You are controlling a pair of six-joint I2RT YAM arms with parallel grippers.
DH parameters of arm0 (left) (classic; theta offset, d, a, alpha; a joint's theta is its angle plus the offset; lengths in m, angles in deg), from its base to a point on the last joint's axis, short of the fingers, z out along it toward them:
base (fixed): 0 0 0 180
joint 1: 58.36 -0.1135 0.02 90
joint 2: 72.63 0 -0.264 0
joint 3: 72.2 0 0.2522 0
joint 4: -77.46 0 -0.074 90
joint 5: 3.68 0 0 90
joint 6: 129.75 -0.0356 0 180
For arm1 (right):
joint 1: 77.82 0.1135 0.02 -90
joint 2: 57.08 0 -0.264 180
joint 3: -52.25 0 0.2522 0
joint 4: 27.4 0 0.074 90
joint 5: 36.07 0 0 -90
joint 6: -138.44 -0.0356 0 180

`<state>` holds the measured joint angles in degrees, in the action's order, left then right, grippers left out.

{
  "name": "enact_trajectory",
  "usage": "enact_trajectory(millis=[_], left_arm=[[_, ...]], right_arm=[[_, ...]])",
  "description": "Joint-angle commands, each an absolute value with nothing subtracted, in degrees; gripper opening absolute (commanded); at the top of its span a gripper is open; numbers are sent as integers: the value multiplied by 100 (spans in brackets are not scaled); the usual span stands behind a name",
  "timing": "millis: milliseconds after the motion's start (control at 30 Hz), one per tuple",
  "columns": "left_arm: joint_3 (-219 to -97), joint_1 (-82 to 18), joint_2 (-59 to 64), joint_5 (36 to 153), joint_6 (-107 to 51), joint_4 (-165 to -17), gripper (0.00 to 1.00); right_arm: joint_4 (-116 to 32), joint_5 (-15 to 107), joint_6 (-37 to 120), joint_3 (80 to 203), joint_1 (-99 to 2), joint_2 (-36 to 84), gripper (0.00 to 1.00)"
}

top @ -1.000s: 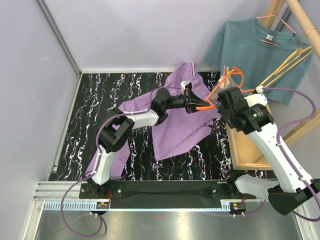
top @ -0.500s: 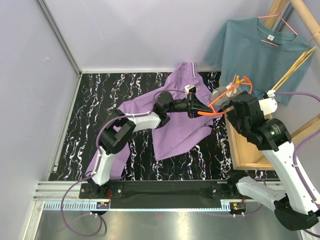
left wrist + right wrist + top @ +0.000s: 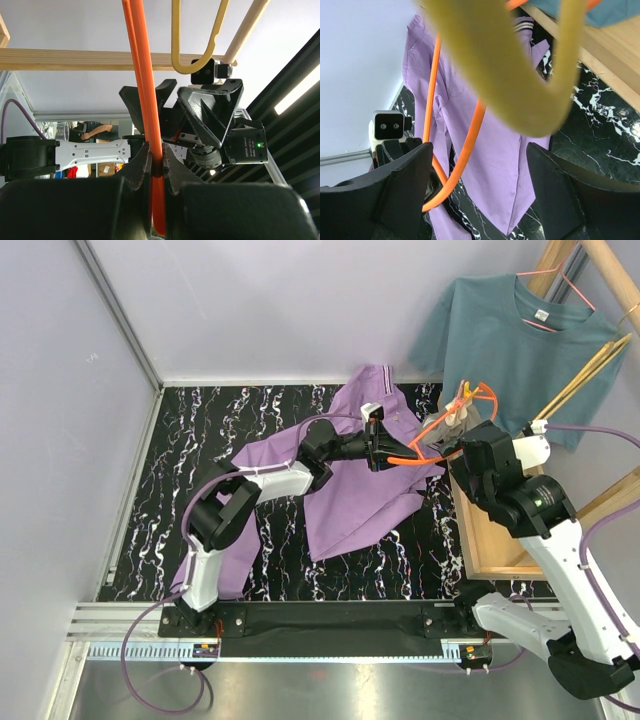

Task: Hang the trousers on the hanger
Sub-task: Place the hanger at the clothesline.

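The lilac trousers (image 3: 355, 490) lie spread on the black marbled table (image 3: 200, 430); they also show below my right gripper (image 3: 495, 150). My left gripper (image 3: 385, 452) (image 3: 156, 155) is shut on the rod of an orange hanger (image 3: 410, 455) (image 3: 142, 75). My right gripper (image 3: 452, 432) (image 3: 479, 150) stands open just to the right of it, nothing between its fingers; the orange hanger (image 3: 465, 150) curves past its left finger. A yellow hanger's end (image 3: 197, 50) (image 3: 520, 75) hangs blurred right in front of the right wrist camera.
A teal shirt (image 3: 520, 340) hangs on a pink hanger from the wooden rack at the back right. The rack's wooden base (image 3: 490, 530) lies under the right arm. Pale yellowish hangers (image 3: 580, 375) hang on the rack. A wooden rail (image 3: 75, 59) crosses overhead.
The right arm has risen a little and its jaws have opened wider. The left gripper keeps its hold on the orange hanger and has barely shifted.
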<state>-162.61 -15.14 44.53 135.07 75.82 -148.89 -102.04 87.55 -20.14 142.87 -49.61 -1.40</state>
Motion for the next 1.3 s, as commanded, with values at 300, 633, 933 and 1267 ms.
enact_trajectory(millis=[300, 633, 933, 1267], left_arm=[[-15944, -1319, 3547, 13475, 8313, -15540, 0], [-15680, -1363, 3477, 13562, 7848, -14822, 28], [-16699, -2101, 2238, 12459, 1884, -6475, 54], [-17710, -1014, 1219, 8820, -527, -4641, 61]], right_arm=[[-9513, 9110, -2284, 14186, -5004, 189, 64], [-9433, 8847, -2477, 14248, -5004, -74, 0], [-10250, 9022, -2750, 14599, -5004, -118, 0], [-11225, 8865, -3066, 14977, -5013, 110, 0]])
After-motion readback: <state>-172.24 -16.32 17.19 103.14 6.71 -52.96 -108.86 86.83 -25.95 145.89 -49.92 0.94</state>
